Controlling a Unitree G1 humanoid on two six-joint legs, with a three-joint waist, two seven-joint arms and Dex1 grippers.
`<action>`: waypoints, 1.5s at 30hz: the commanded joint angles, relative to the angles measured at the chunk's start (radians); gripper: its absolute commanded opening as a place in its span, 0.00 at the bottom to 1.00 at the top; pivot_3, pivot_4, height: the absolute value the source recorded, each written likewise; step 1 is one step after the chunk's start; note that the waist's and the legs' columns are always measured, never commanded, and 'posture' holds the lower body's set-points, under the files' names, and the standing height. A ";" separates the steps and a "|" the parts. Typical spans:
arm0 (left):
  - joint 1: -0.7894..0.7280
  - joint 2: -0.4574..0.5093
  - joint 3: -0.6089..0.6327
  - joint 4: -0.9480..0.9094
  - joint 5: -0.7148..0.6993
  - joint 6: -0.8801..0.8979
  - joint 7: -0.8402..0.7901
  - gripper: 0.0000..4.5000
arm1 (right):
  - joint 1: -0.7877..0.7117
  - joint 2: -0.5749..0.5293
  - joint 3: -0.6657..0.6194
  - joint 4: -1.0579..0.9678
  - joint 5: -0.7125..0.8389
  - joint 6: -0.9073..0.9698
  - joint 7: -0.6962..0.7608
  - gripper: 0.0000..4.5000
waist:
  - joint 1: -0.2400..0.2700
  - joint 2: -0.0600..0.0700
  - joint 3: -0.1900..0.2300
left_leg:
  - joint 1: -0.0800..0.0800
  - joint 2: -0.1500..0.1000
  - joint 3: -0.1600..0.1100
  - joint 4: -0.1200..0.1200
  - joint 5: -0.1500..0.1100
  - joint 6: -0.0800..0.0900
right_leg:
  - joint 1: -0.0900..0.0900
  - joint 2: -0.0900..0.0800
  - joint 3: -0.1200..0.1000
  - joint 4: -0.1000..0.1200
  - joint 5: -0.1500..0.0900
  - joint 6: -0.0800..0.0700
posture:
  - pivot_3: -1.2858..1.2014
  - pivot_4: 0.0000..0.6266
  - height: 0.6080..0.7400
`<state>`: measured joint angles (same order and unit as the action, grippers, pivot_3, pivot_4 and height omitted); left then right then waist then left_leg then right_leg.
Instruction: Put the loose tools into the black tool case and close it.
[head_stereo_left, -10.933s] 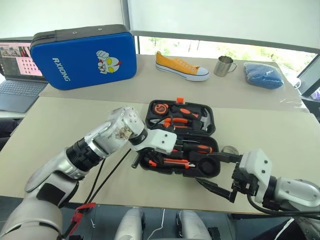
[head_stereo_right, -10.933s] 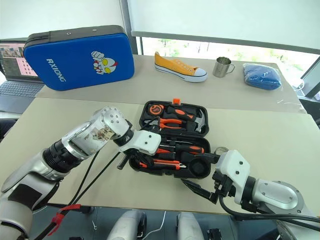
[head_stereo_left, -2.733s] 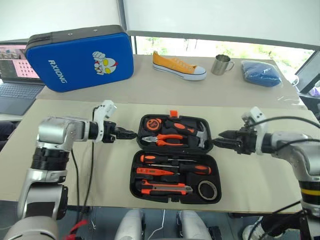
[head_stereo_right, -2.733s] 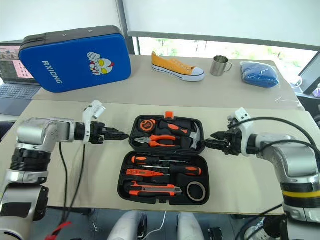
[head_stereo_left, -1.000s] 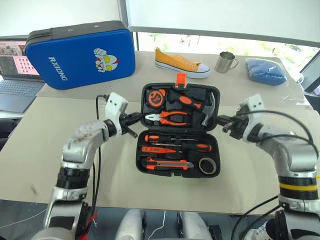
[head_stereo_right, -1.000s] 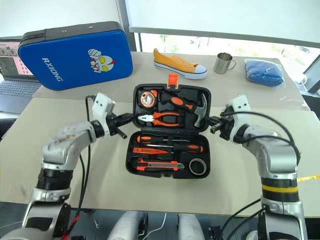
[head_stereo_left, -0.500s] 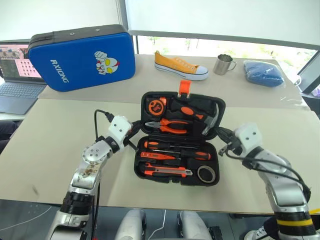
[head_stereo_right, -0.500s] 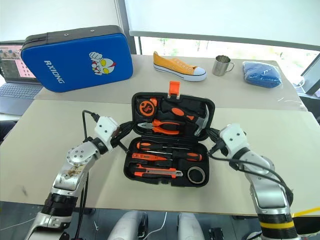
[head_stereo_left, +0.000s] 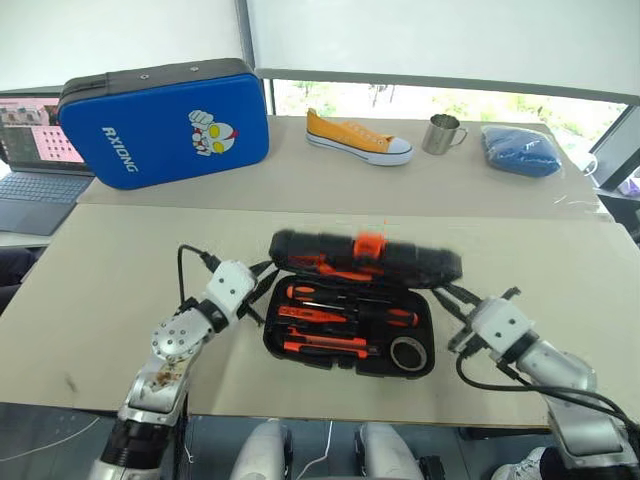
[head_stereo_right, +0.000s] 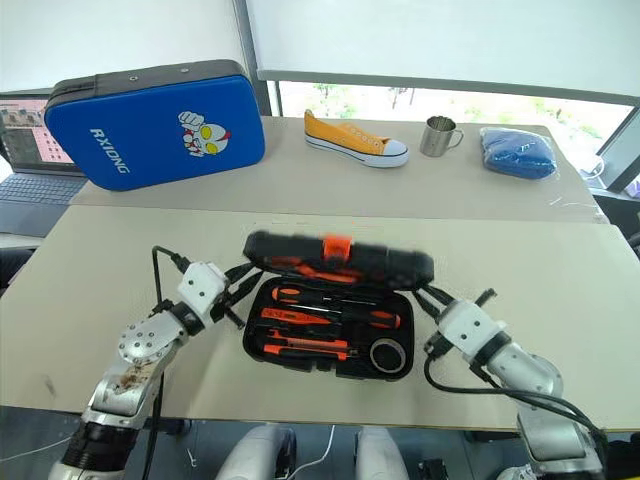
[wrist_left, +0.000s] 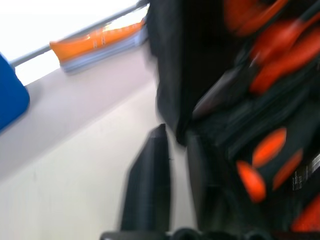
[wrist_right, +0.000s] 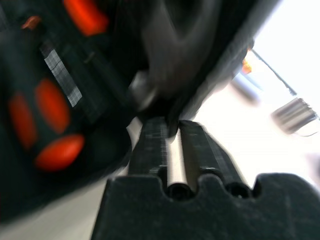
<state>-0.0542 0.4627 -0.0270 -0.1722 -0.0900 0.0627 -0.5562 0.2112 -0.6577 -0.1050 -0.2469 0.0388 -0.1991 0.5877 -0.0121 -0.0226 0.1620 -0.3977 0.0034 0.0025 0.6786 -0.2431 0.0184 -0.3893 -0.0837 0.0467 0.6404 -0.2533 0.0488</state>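
Black tool case sits on my beige worktop, lid blurred and tilted low over the tray of orange-handled tools. My left claw flanks its left end, fingers slightly parted; my right claw flanks its right end, fingers a slit apart. Beyond the case: blue case, yellow shoe, metal mug, laptop, windows.

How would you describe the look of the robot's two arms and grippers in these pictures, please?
Both arms are silver-grey metal with black joint rings. Each ends in a white, boxy wrist housing carrying the left gripper and the right gripper, each with two slim black fingers. Loose black cables loop beside each wrist. The left forearm looks scuffed and brownish, and the right arm carries a yellow band lower down.
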 joint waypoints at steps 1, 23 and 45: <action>0.034 0.042 0.071 -0.094 -0.045 0.036 -0.015 0.54 | 0.061 -0.058 -0.120 -0.139 0.105 0.048 0.064 0.47 | 0.000 0.000 0.000 | -0.001 0.001 0.000 0.000 0.000 0.000 | -0.001 0.000 0.000 0.000 0.000 0.000 | 0.52 0.24 1.00; -0.673 0.128 -0.207 0.669 0.026 -0.128 -0.595 0.31 | 0.148 -0.298 0.021 -0.292 0.240 0.366 0.554 0.00 | 0.013 -0.006 0.000 | -0.009 0.005 0.003 0.002 0.000 0.000 | -0.006 0.007 -0.002 -0.006 -0.001 -0.003 | 0.52 0.24 1.00; -0.720 0.252 -0.163 0.339 -0.123 0.207 -0.841 0.02 | -0.109 -0.267 -0.134 -0.191 0.398 0.610 0.517 0.00 | 0.024 -0.006 0.002 | -0.016 0.004 0.002 0.006 0.000 0.000 | -0.014 0.007 -0.002 0.004 -0.001 -0.003 | 0.52 0.24 1.00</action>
<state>-0.6853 0.7063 -0.2460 0.1913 -0.1519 0.1920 -1.3714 0.0776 -0.8986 -0.1774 -0.3631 0.3694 0.3863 1.0534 0.0120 -0.0291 0.1641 -0.4152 0.0069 0.0031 0.6860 -0.2429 0.0184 -0.4047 -0.0768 0.0434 0.6450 -0.2542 0.0457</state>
